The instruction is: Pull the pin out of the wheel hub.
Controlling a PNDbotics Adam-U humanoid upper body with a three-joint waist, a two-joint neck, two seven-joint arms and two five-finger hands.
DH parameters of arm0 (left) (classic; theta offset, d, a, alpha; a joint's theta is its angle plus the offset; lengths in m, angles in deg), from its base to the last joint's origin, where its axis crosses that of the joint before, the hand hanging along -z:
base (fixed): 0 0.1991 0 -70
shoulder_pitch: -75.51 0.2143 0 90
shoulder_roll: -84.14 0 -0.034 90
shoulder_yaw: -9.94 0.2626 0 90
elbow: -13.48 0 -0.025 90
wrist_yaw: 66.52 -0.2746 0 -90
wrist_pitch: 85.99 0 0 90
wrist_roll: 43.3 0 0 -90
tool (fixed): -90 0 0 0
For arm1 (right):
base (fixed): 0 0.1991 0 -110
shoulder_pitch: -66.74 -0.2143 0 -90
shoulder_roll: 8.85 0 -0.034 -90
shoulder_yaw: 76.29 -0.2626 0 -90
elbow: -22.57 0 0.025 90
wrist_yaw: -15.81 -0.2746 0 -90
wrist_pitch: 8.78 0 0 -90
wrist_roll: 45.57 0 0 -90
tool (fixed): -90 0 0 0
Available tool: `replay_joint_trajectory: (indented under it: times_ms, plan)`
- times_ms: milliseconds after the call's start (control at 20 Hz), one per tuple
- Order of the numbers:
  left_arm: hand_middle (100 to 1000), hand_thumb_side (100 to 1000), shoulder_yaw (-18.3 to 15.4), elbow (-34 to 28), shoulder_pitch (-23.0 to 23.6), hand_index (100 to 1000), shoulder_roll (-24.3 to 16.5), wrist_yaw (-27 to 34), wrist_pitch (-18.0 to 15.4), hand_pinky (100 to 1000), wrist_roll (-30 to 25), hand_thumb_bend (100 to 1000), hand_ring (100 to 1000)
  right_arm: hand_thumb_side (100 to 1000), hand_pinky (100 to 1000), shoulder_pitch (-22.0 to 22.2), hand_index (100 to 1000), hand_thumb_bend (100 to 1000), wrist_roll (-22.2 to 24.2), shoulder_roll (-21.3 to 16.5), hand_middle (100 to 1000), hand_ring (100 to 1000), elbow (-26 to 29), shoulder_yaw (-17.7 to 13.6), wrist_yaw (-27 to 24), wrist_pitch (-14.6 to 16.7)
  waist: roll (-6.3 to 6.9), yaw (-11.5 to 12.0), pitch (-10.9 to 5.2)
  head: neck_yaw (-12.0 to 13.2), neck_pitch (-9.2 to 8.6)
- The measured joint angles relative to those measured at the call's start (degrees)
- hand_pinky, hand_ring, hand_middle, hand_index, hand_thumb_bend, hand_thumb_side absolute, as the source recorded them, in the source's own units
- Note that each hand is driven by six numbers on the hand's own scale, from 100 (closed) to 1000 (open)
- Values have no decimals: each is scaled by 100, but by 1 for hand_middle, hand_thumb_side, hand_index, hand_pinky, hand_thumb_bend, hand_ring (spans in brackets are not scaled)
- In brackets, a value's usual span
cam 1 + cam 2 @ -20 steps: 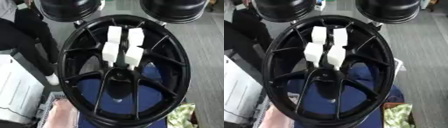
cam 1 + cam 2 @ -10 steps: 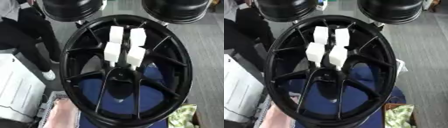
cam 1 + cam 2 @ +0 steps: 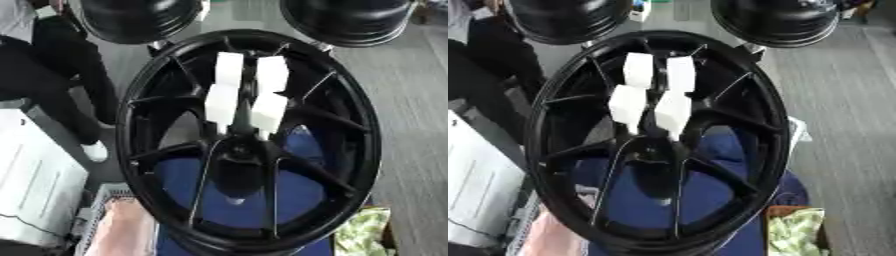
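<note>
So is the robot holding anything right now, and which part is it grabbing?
Nothing that can be seen. Neither robot hand shows in either view, only the black wheel with white blocks against its spokes. No pin can be made out.

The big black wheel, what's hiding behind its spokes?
Through the spokes of the black wheel you see something dark blue. Four white blocks sit on the spokes. The rim and spokes cover the rest.
</note>
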Motion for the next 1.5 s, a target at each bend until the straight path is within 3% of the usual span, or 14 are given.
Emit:
replay_joint_trajectory:
  times_ms: [200, 400, 950, 1250, 1500]
  plan:
    - [743, 775, 29, 0, 6, 782, -21, 0, 12, 651, -14, 447, 846, 596, 907, -465, 935, 100, 157, 492, 898, 941, -804, 370, 529, 421, -39, -20, 0, 23, 0]
    - [741, 770, 33, 0, 12, 781, -58, 0, 19, 651, -21, 445, 846, 608, 911, -702, 948, 100, 182, 896, 923, 959, -1435, 522, 877, 729, -93, -46, 0, 54, 0]
    - [738, 775, 35, 0, 46, 781, -102, -2, 37, 651, -38, 448, 850, 723, 918, -784, 955, 100, 185, 1371, 932, 973, -2199, 866, 1128, 1446, -140, -69, 0, 89, 0]
    - [736, 775, 60, 0, 46, 780, -102, -2, 49, 650, -49, 448, 850, 650, 916, -834, 952, 100, 183, 1501, 926, 969, -2275, 1036, 1081, 1532, -140, -78, 0, 69, 0]
    - [735, 776, 66, 0, 48, 780, -102, -1, 57, 651, -57, 448, 851, 546, 911, -847, 940, 100, 189, 1565, 905, 956, -2283, 1094, 998, 1347, -140, -80, 0, 31, 0]
